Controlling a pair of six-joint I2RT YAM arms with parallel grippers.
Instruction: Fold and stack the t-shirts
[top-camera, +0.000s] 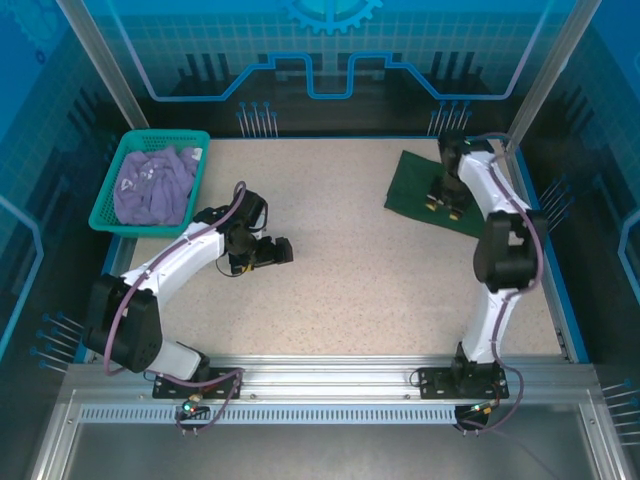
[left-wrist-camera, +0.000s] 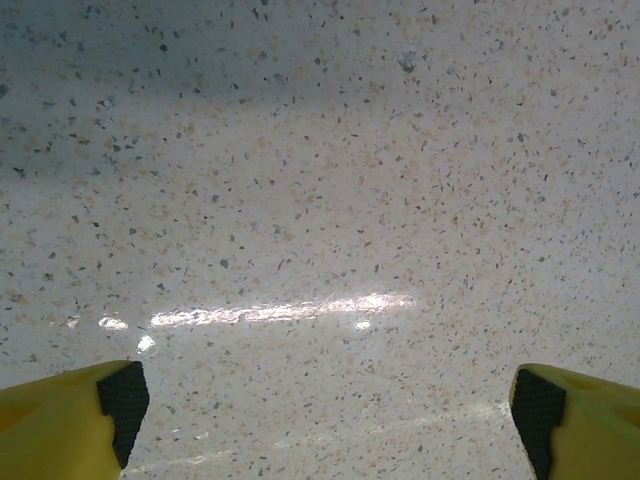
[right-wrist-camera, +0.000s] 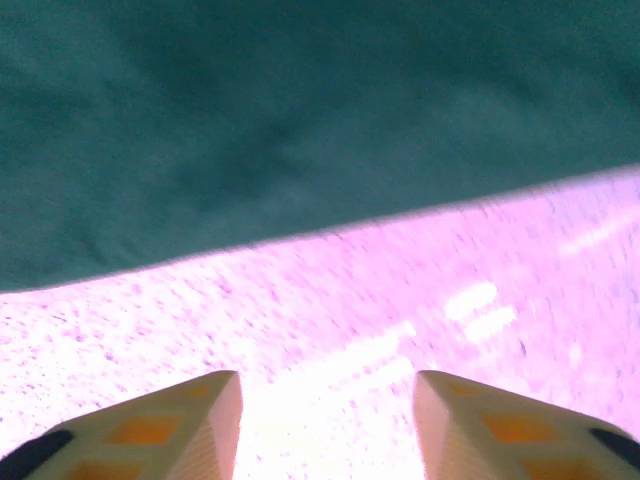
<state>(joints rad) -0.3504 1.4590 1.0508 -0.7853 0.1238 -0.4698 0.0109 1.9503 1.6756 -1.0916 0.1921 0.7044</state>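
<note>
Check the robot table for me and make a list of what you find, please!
Surface: speckled table, shiny, no spills seen.
Job's things: green shirt lying flat, far right; purple shirt crumpled in the basket, far left.
Clutter: nothing seen.
Grippers: left gripper open over bare table; right gripper at the green shirt's edge, jaws apart, holding nothing.
Cables: purple cables run along both arms.
Surroundings: blue walls, metal posts.

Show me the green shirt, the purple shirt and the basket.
green t-shirt (top-camera: 410, 190), top view, bare left part.
purple t-shirt (top-camera: 150, 190), top view, crumpled middle.
basket (top-camera: 138, 229), top view, near rim.
</note>
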